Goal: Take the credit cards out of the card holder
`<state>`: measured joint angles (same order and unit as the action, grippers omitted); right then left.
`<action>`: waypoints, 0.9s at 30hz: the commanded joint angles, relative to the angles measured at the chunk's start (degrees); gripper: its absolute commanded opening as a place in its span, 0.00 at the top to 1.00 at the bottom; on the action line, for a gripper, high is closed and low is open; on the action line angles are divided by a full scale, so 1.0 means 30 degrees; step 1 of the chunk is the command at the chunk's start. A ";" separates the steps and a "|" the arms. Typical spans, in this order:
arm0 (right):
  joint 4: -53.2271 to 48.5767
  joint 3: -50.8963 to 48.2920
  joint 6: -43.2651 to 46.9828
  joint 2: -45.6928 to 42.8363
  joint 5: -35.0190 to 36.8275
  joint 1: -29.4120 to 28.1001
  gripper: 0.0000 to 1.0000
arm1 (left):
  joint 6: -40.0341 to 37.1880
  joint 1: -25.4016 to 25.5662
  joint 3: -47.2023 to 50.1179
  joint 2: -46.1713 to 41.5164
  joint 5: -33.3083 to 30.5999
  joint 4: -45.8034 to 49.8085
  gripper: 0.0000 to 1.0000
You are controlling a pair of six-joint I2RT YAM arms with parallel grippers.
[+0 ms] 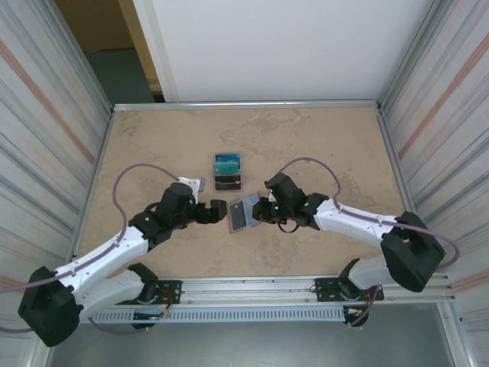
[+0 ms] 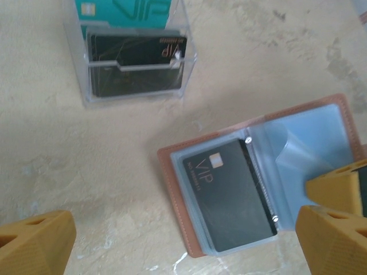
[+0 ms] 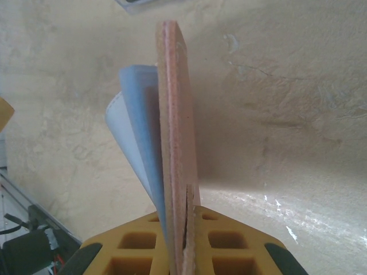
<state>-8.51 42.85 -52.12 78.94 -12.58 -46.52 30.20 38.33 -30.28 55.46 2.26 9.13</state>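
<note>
Well, I think this job is mostly done, but not all of it. My right gripper [image 3: 183, 255] is pinched tight on one edge of the wallet [image 2: 309, 137] and holds it open like a book, with the pink cover on the outside and the blue sleeves on the inside. I cannot tell if the wallet rests on the table [image 1: 153, 145] or hangs a bit above it. One black card [image 2: 229, 195] sits inside a clear sleeve of the wallet, on the half away from the right gripper. The sleeve on the other half looks empty to me. My left gripper [image 1: 217, 212] is just beside the wallet, on the side across from the right gripper. Its fingers are wide apart and it holds nothing. A clear box [image 2: 186, 63] stands near the wallet, on the far side of it from the arm bases. A second black card [image 2: 135, 63] stands in the front of the box and green cards [image 2: 126, 8] stand behind it, so I guess those ones are already out. What is left, as far as I can see, is the one black card in the wallet. I think the left gripper must slide it out while the right one keeps the wallet open.
</note>
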 commanded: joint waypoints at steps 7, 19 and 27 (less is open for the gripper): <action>0.0912 -0.0397 -0.0535 0.1003 -0.0545 0.0176 0.94 | -0.1793 0.2745 0.0355 0.1929 -0.3525 -0.1033 0.01; -0.0735 -0.0503 -0.0180 0.0822 0.0482 0.0503 0.74 | -0.1590 0.3552 -0.0862 0.6576 -0.4693 -0.2193 0.08; -0.2535 -0.0507 0.0270 -0.0200 0.1911 0.0798 0.61 | -0.1824 0.3565 -0.1502 0.7720 -0.4474 -0.2866 0.08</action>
<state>-12.12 41.74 -52.03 80.79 -10.07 -44.60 25.58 48.77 -33.10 77.49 -9.74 2.09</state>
